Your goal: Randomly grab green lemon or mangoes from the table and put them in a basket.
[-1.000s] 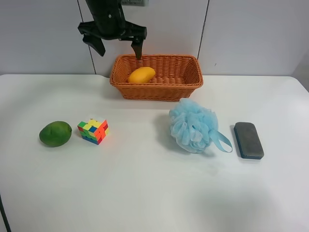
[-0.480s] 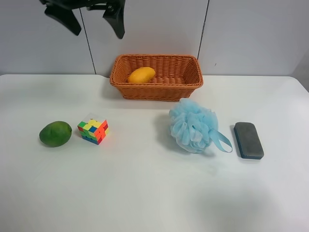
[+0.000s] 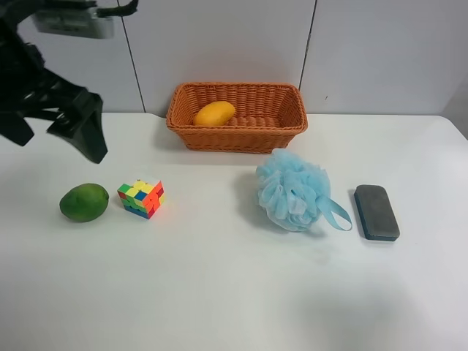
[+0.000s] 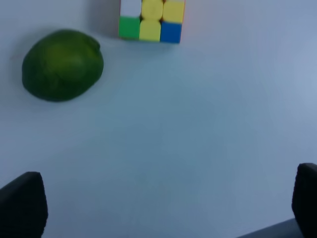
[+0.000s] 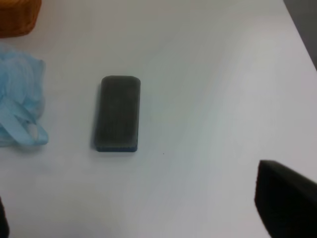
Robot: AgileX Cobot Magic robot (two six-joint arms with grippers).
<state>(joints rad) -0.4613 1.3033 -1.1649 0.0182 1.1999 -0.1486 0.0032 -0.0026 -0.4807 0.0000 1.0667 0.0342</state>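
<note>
Green lemon (image 3: 84,202) dark green; mango (image 3: 214,113) yellow-orange; basket (image 3: 237,137) orange-brown woven; table (image 3: 219,292) white

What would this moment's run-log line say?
mango: in basket | green lemon: on table, beside cube | left gripper: open, empty, above lemon | right gripper: empty

On the table (image 3: 219,292) right now: one green lemon (image 3: 84,202), one mango (image 3: 214,113) inside the one basket (image 3: 237,135), one colour cube (image 3: 141,199), one blue bath pouf (image 3: 294,190) and one dark eraser block (image 3: 376,212).
</note>
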